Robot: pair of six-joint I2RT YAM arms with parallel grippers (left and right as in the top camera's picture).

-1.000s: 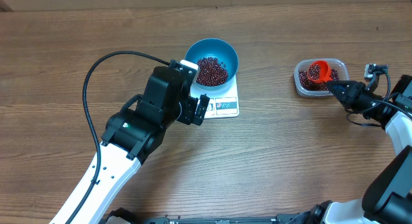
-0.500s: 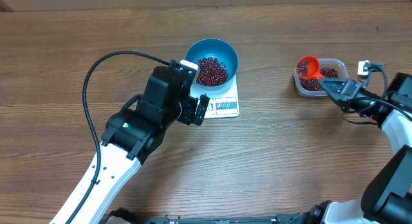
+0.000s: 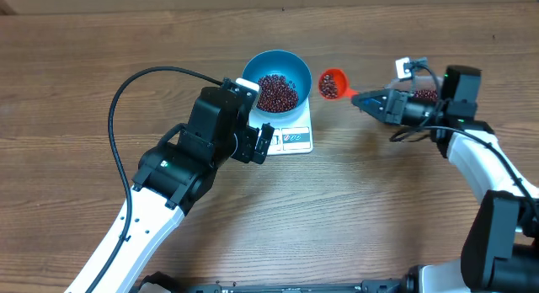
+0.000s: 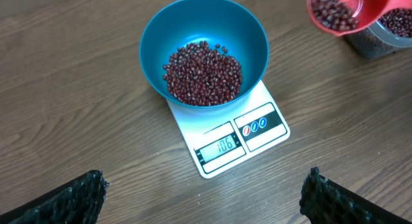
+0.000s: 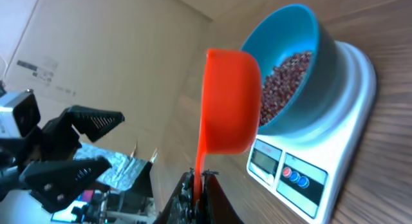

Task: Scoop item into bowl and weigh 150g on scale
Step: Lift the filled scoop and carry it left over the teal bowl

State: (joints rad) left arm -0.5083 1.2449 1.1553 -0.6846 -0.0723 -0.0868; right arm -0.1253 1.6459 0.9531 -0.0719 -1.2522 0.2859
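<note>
right gripper (image 3: 370,100) clenched on scoop (image 3: 332,83) handle (loaded) | bowl (image 3: 278,61) just left of your scoop, right arm nearer | left gripper (image 3: 264,143) released

The overhead camera looks straight down on the whole tabletop (image 3: 76,66) from afar, the left wrist view tilts steeply down from close, the right wrist view (rolled sideways, low) looks along its scoop (image 5: 228,102), and all three share the bowl (image 3: 278,61) on the scale (image 3: 295,140).
</note>
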